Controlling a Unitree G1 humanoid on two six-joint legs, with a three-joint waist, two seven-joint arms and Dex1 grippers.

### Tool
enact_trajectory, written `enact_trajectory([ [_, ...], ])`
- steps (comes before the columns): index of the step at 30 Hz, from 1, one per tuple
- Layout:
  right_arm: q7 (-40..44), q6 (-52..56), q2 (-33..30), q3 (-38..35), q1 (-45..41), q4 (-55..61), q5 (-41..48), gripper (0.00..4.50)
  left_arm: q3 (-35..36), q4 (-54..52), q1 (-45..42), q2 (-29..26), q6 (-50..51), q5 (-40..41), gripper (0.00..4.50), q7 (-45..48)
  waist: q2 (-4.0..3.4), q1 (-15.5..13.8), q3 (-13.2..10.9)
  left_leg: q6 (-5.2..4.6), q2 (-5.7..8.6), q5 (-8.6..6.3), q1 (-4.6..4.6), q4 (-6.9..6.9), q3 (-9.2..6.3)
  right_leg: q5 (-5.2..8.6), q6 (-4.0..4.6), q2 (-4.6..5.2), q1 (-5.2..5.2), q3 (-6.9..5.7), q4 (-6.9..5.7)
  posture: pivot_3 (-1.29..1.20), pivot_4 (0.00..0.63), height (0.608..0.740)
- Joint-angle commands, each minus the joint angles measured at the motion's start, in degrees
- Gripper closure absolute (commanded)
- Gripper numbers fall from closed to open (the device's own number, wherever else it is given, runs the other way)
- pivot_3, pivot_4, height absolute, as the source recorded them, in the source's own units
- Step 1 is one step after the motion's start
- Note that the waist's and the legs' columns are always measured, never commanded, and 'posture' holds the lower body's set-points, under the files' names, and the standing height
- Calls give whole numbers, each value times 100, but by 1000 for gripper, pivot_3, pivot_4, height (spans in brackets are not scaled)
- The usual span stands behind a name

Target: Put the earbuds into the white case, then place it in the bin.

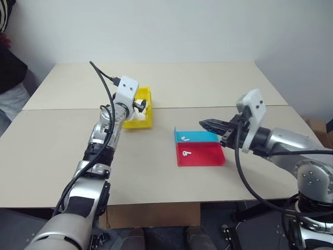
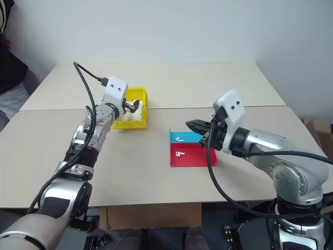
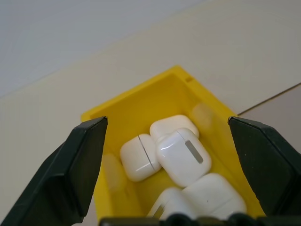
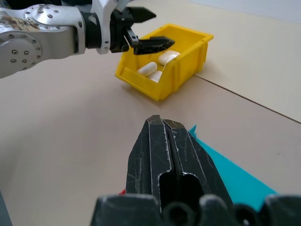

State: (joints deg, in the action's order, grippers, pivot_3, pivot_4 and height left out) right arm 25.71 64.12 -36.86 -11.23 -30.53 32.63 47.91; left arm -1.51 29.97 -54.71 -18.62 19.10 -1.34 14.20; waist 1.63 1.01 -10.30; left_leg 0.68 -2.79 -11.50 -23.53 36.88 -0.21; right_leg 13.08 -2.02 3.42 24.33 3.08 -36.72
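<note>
In the bin point(image 3: 141, 101), several white cases point(image 3: 183, 155).

No text — nothing legible here.

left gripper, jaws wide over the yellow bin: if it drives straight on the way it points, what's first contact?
Probably the white cases piled in the yellow bin: the left gripper looks straight at them between its open fingers. Beyond them stands the bin's far wall. Depth to the pile is unclear.
</note>
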Motion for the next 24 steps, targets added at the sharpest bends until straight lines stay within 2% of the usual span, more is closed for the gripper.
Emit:
enact_trajectory([
  [1,84,-269,-175,33,101,219,-114,4500,350,-631,198,-55,-205,585,22,615,0,1,0,0,0,0,0,0,0,0,0,0,0,0,-1,0,150,740],
  [4,444,-748,-441,129,433,348,-408,4500,541,-1282,639,-170,-191,1079,22,1240,0,1,0,0,0,0,1,0,0,0,0,1,0,0,0,0,150,740],
  [7,1014,-1656,-933,152,1156,537,-1028,4500,798,-2298,1289,-384,123,1799,22,1933,0,-4,0,0,0,0,-1,0,1,1,-1,1,0,0,2,0,150,740],
  [9,1750,-2243,-1435,-111,1704,472,-1279,4500,1103,-3194,1969,-832,733,2741,22,2822,0,20,0,1,0,0,0,0,2,2,-3,2,-1,1,2,0,150,740],
  [11,2506,-2804,-1870,-526,2214,281,-1434,4500,1277,-3826,2701,-1398,909,3209,22,3586,0,62,0,1,-3,-1,6,-1,7,4,-5,2,-2,6,2,0,150,740],
  [15,3718,-3867,-2429,-1302,2915,-337,-1772,4500,1670,-4407,3907,-2484,951,3625,22,4736,2,96,-1,1,-4,-1,37,-1,10,29,-41,2,-22,7,-3,0,150,740],
  [18,4387,-4449,-2792,-1766,3155,-974,-2035,4500,2076,-4583,4702,-3192,791,3730,22,5479,6,106,-2,3,-7,0,47,1,15,44,2,2,-27,8,-4,0,150,740],
  [24,4910,-5057,-3195,-1913,3043,-1931,-2372,4500,2750,-4690,5489,-3801,752,3888,22,6082,7,100,-3,4,-9,0,45,1,26,46,6,4,-21,15,0,0,150,740],
])
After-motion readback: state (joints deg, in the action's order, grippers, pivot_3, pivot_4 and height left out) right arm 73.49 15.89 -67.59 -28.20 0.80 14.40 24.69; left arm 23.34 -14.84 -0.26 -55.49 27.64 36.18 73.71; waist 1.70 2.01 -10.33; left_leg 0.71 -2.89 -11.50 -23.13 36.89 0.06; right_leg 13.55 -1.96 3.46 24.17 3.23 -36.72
